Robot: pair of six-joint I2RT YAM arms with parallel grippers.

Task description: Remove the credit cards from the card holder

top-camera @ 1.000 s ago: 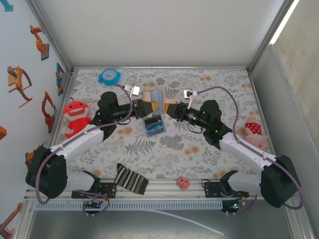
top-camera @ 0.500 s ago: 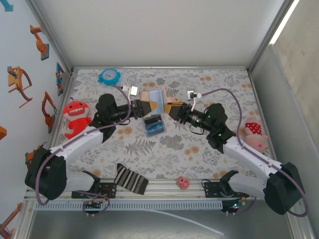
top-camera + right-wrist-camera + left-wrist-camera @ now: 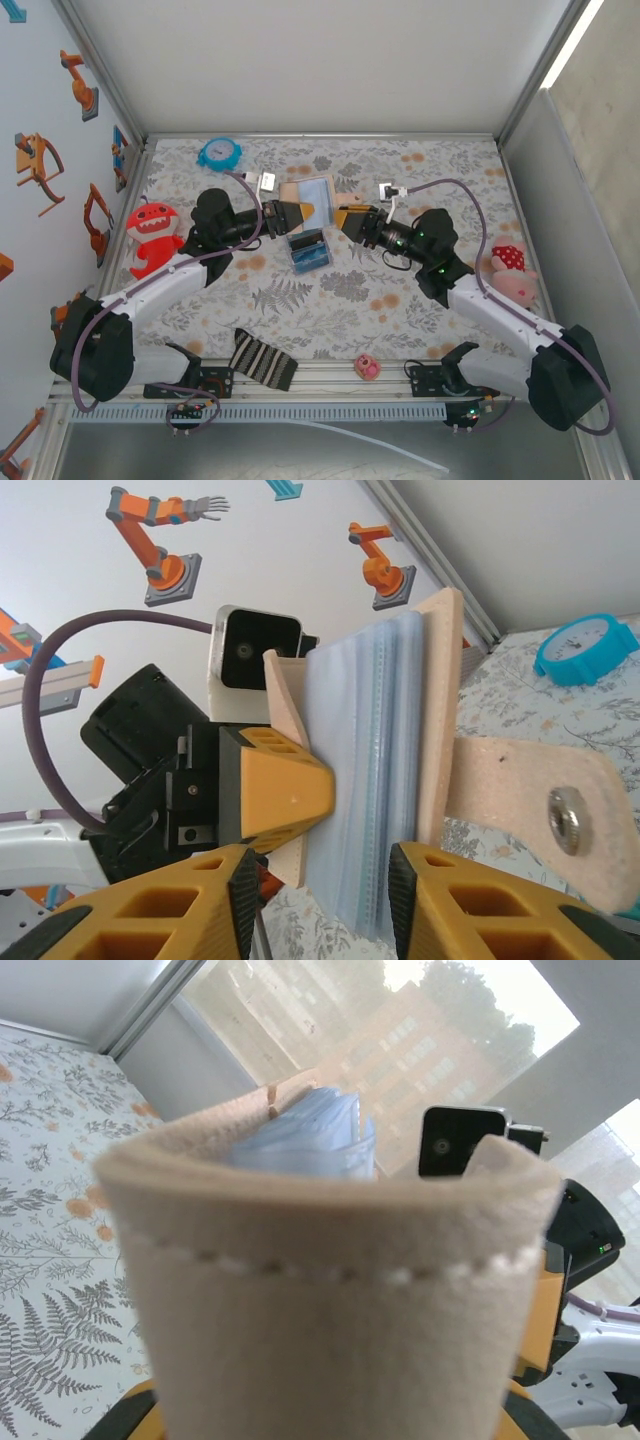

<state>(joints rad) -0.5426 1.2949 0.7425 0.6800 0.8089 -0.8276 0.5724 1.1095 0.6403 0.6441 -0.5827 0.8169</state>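
Holder lifted and gripped, no card seen coming out yet

At upper centre of the top view, the left gripper [image 3: 300,212] pinches the card holder [image 3: 312,192] by its tan wall. The right gripper [image 3: 320,880] faces it with jaws spread either side of the pale blue inner pockets and is not visibly clamped on them. Judging by this, the pull is yet to come, and every card inside is left to draw out. A small blue item [image 3: 309,250] lies on the patterned cloth just below, and I cannot tell whether it is cards. The holder stands on edge, tan outside with a stitched seam. Its ribbed blue sleeves are bunched between the panels, and its snap tab [image 3: 565,820] juts to the right.
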